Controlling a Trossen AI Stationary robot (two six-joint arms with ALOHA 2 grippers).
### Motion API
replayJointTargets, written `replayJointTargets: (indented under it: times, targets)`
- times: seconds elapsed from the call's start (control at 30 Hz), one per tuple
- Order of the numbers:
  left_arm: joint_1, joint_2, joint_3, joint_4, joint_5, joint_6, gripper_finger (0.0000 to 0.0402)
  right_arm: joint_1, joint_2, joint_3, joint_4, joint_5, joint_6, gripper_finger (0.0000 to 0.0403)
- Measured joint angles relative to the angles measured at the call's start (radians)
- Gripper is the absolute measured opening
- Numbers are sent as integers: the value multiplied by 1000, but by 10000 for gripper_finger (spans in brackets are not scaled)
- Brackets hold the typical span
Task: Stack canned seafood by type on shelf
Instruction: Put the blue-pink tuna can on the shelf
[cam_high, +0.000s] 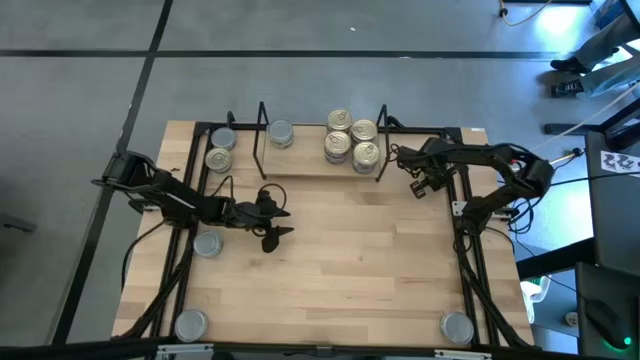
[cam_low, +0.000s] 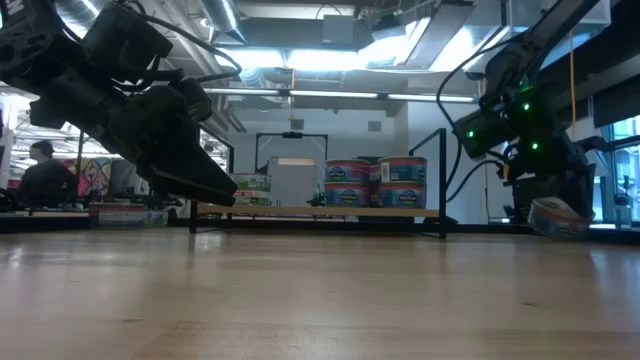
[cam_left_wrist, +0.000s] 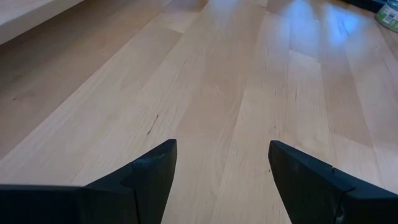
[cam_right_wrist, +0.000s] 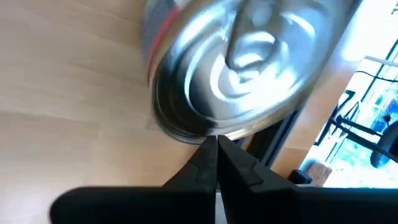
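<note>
While tins wait: four stacked tins (cam_high: 351, 140) sit upper centre on the shelf (cam_high: 262, 130).
Left gripper (cam_high: 277, 220): we see it partly open, empty, centre-left.
Right gripper (cam_high: 415, 184): pinched closed on the rim of a tin, which we hold tilted.

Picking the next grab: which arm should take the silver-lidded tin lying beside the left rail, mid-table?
Left. The left tool is open and hangs just beside that silver-lidded tin. The right tool is shut and sits across the table by the right end of the shelf.
</note>
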Motion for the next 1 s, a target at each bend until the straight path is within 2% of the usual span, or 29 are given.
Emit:
replayJointTargets:
  times: [0.3, 0.43, 0.53, 0.77, 1.0]
  targets:
    - [0, 0, 0, 0, 0, 0, 253, 0, -193, 0, -20, -1, 21, 10]
    - [0, 0, 0, 0, 0, 0, 253, 0, -261, 0, 38, 74, 53, 10]
    - [0, 0, 0, 0, 0, 1, 253, 0, -297, -20, 104, 91, 97, 10]
    - [0, 0, 0, -1, 0, 6, 253, 0, -326, -144, 338, 105, 214, 10]
    - [0, 0, 0, -1, 0, 7, 253, -3, -329, -210, 366, 82, 246, 10]
